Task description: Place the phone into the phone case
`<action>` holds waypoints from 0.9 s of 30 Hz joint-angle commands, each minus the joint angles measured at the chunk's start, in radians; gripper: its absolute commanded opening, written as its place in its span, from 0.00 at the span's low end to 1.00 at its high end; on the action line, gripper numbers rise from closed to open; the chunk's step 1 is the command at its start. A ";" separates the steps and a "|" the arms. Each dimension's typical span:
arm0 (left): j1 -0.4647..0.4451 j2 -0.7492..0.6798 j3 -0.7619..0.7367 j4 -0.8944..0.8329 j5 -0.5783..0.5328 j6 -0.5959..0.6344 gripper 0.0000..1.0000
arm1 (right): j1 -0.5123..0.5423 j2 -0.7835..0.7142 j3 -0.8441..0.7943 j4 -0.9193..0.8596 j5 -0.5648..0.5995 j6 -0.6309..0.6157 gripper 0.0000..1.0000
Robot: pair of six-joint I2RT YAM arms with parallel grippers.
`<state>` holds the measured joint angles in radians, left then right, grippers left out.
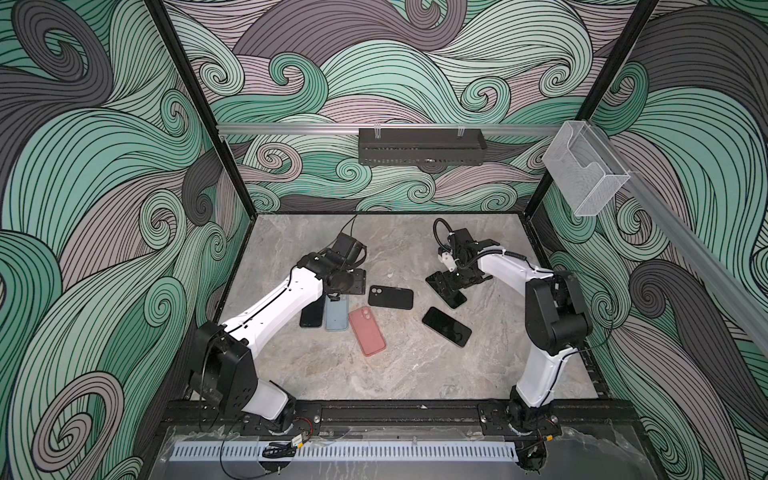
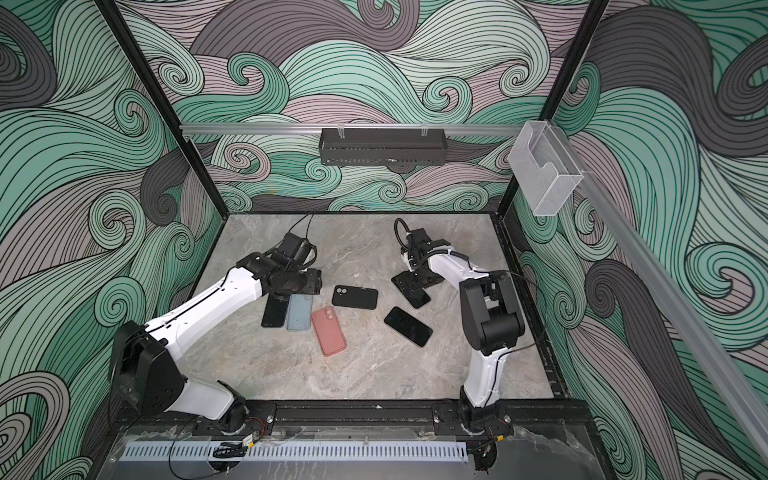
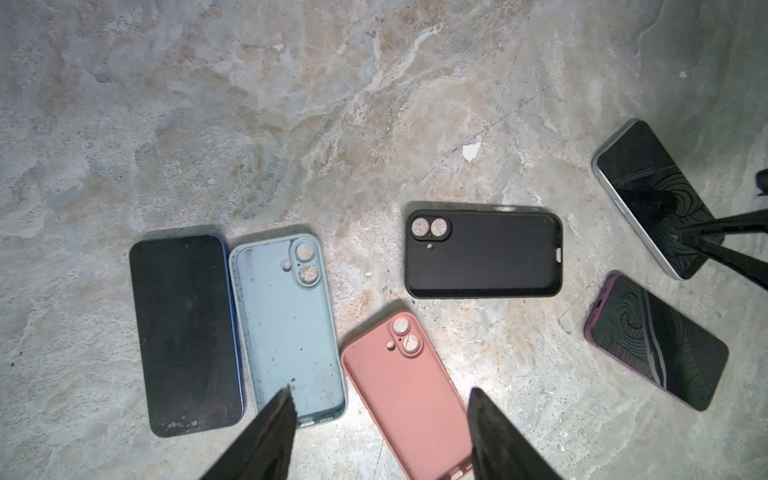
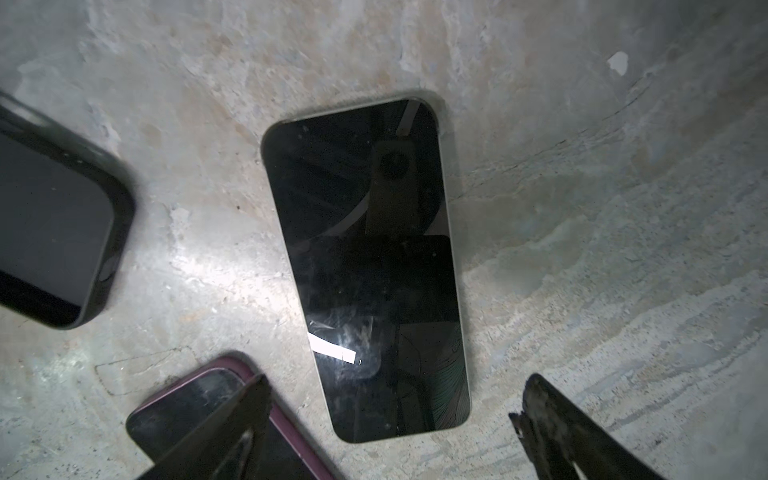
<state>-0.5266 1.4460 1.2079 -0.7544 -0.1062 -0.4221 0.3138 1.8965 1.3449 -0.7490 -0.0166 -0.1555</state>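
Three phones lie screen up on the stone table. A blue-edged phone point(image 3: 187, 332) lies beside an empty light blue case point(image 3: 286, 332). My left gripper point(image 3: 382, 399) hovers open over that case and a pink case point(image 3: 403, 395), holding nothing. A black case point(image 1: 390, 297) lies empty in the middle. My right gripper point(image 4: 397, 382) is open just above the near end of a silver-edged phone point(image 4: 365, 257), one finger on each side, not touching it. A purple-edged phone point(image 4: 187, 411) lies partly under one of its fingers point(image 4: 249, 407).
In both top views the phones and cases lie mid-table between the arms point(image 1: 274, 303) point(image 1: 507, 266). A black tray point(image 1: 422, 146) hangs on the back rail and a clear box point(image 1: 584, 174) on the right rail. Patterned walls enclose three sides.
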 commanded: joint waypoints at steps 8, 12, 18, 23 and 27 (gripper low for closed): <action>0.005 -0.110 -0.066 0.062 -0.009 0.026 0.68 | -0.004 0.099 0.051 -0.034 -0.009 -0.019 0.91; 0.005 -0.120 -0.080 0.075 0.004 0.027 0.68 | -0.004 0.117 0.055 -0.035 -0.003 -0.017 0.89; 0.004 -0.117 -0.085 0.085 0.020 0.028 0.68 | -0.003 0.139 0.050 -0.033 -0.012 0.005 0.85; 0.005 -0.109 -0.097 0.115 0.063 0.031 0.67 | -0.002 0.143 0.037 -0.034 -0.017 0.030 0.76; 0.004 -0.097 -0.100 0.127 0.082 0.026 0.67 | 0.003 0.128 0.024 -0.035 -0.010 0.046 0.70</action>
<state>-0.5266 1.3483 1.1118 -0.6498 -0.0593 -0.4091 0.3138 2.0129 1.3846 -0.7609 -0.0254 -0.1265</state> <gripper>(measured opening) 0.675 0.742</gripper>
